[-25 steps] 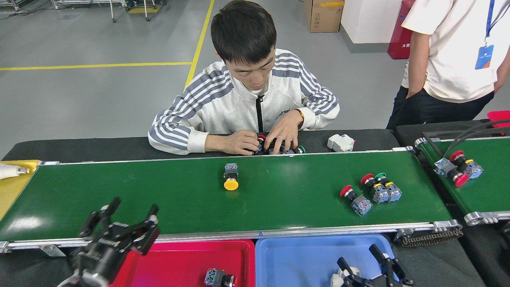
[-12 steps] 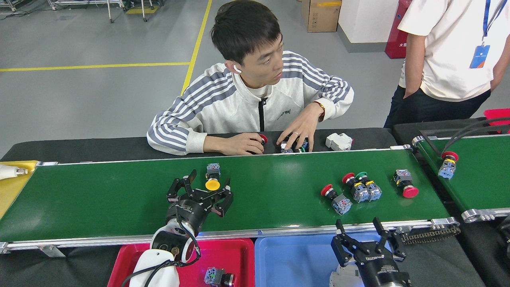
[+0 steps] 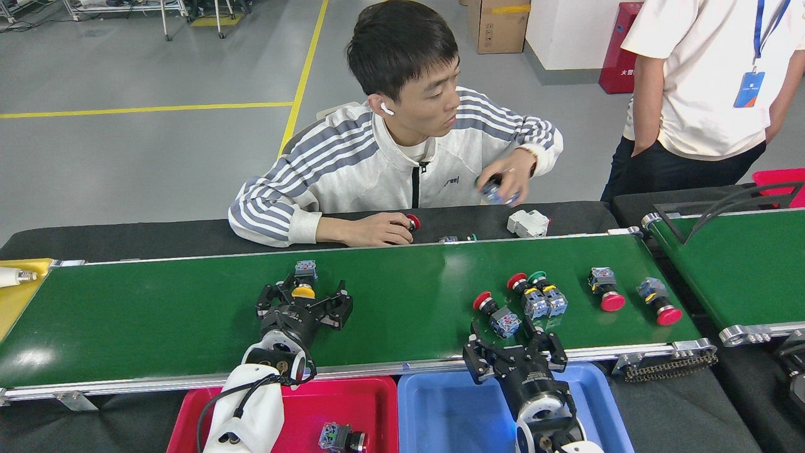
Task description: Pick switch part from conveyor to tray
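Observation:
The conveyor (image 3: 157, 327) is the wide green belt across the middle. A yellow-capped switch part (image 3: 305, 282) lies on it, and my left gripper (image 3: 305, 297) is open right at its cap, one finger on each side. Further right lies a red-capped switch part (image 3: 495, 314). My right gripper (image 3: 509, 336) is open just in front of it, over the belt's near rail. A red tray (image 3: 377, 396) below the belt holds one switch part (image 3: 343, 437). A blue tray (image 3: 453, 409) sits beside it.
More switch parts lie on the belt's right: a red and green pair (image 3: 534, 296) and two red ones (image 3: 607, 290) (image 3: 660, 303). A seated person behind the belt holds a part in a raised hand (image 3: 503, 185). A second belt (image 3: 742, 264) stands at the right, a yellow tray (image 3: 16, 302) at the left.
My left gripper has reached forward to the yellow-capped part. My right gripper moved from the blue tray to the belt's edge. The parts drifted left, and a further red part arrived at the right.

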Robot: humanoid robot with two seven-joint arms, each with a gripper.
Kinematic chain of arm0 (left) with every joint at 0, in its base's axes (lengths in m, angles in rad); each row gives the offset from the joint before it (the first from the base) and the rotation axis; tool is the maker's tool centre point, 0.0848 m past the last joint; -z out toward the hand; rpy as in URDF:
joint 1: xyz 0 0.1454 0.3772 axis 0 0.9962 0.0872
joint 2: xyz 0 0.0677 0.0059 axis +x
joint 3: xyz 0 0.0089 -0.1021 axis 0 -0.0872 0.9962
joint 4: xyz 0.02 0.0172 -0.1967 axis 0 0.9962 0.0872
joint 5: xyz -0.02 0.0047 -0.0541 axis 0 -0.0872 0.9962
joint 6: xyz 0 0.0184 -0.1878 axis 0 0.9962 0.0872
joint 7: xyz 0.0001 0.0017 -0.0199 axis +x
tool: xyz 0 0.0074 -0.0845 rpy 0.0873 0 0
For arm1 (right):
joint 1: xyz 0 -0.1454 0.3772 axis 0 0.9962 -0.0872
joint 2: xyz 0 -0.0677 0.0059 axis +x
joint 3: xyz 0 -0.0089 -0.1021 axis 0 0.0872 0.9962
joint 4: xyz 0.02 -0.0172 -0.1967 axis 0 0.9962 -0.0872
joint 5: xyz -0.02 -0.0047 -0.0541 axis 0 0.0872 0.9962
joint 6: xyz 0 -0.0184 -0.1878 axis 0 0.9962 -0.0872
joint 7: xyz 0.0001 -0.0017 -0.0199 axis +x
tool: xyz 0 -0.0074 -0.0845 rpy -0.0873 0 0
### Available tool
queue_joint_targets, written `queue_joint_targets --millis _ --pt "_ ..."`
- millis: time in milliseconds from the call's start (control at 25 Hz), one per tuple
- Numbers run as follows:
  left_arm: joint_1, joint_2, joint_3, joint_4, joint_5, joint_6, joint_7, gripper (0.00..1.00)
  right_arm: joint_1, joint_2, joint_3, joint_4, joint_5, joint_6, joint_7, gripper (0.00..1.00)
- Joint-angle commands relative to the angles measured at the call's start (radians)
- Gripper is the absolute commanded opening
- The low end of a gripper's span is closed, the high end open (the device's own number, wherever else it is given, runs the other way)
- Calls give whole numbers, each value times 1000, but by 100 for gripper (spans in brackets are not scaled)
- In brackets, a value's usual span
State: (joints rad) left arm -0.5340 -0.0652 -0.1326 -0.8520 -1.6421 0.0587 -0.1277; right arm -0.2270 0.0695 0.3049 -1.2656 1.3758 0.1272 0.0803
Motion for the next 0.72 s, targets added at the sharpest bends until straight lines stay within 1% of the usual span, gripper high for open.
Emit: queue_joint_targets --millis 0,80,120,160,200,280,360,400,480,520,640,680 --pt "-26 10 4 5 5 44 10 47 -17 -8 8 -6 -3 5 -4 14" --pt "-24 10 7 4 18 43 10 24 -17 -11 10 -6 -4 3 -4 7" --pt "-24 12 11 5 36 38 11 18 -15 -11 10 -8 -6 -1 -5 5" --pt "-20 12 15 2 61 36 11 15 -14 -11 11 -12 -6 -11 -7 2" --pt "-14 12 13 -1 76 35 11 12 -8 -11 11 -23 -6 -21 -8 2" --pt "5 13 7 -16 82 33 16 10 3 -13 16 -57 -6 -54 -11 2" --pt "35 13 5 -73 84 4 23 9 31 -19 22 -97 -6 -112 -11 2" --pt "68 16 7 -133 82 -48 23 9 54 -28 22 -132 -6 -158 -11 2" --pt "160 38 7 -308 80 -177 16 10 115 -51 22 -212 -7 -247 -11 2" --pt "218 59 7 -398 80 -254 11 10 146 -62 22 -247 -6 -294 -11 2" --pt "437 160 13 -705 80 -556 5 14 229 -86 23 -337 -7 -452 -11 2" --pt "511 182 16 -791 84 -634 5 21 252 -86 23 -359 -6 -503 -11 2"
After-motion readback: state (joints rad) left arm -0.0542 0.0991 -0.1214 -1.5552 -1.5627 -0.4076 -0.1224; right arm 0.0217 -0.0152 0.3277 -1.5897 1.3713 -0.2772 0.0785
